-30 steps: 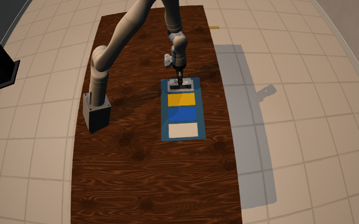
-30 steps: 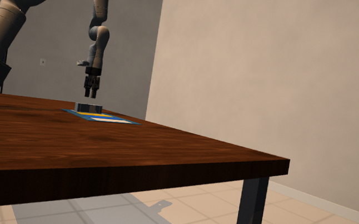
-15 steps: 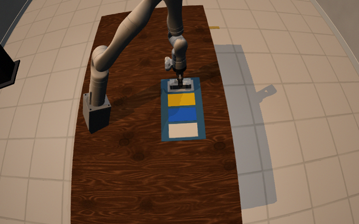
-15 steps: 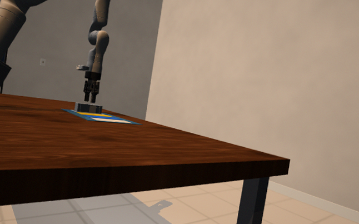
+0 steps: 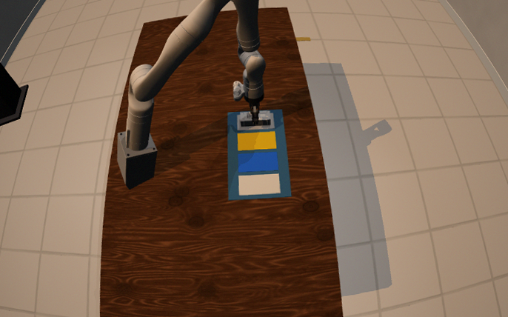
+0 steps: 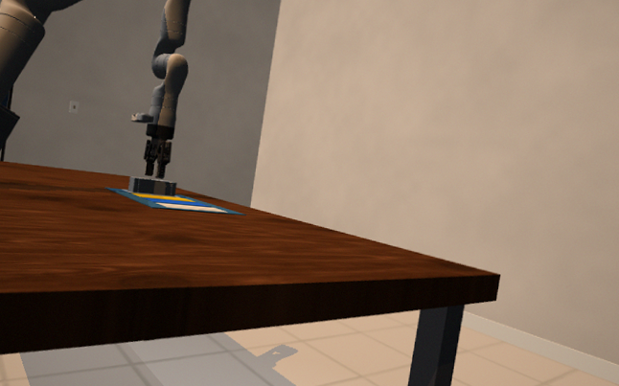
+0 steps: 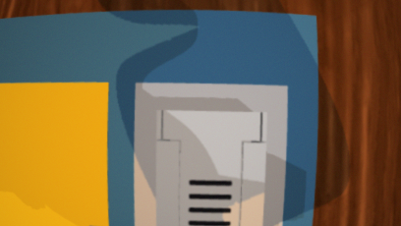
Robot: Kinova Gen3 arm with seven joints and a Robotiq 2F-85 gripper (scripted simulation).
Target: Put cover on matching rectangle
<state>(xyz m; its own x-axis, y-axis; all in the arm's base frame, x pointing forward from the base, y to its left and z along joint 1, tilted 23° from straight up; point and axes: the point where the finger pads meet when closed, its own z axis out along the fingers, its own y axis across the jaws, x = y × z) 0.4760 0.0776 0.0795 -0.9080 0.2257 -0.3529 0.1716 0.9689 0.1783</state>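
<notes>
The cover [image 5: 269,118] [image 6: 151,186] [image 7: 211,130] is a grey box with black slots on top. It rests at the far end of the blue mat [image 5: 232,159] [image 6: 121,192] [image 7: 246,49], beyond the yellow rectangle [image 5: 256,140] [image 6: 163,197] [image 7: 49,147]. The blue rectangle [image 5: 257,161] [image 6: 186,202] and the white rectangle [image 5: 259,183] [image 6: 179,206] follow in a row toward the near end. My gripper [image 5: 254,117] [image 6: 154,174] is open and empty, pointing straight down, with its fingertips just above the cover's top. The fingers do not show in the wrist view.
The mat lies on a long dark wooden table [image 5: 186,252] [image 6: 211,255]. The arm's base [image 5: 137,161] stands on the table to the left of the mat. A tiled floor surrounds the table.
</notes>
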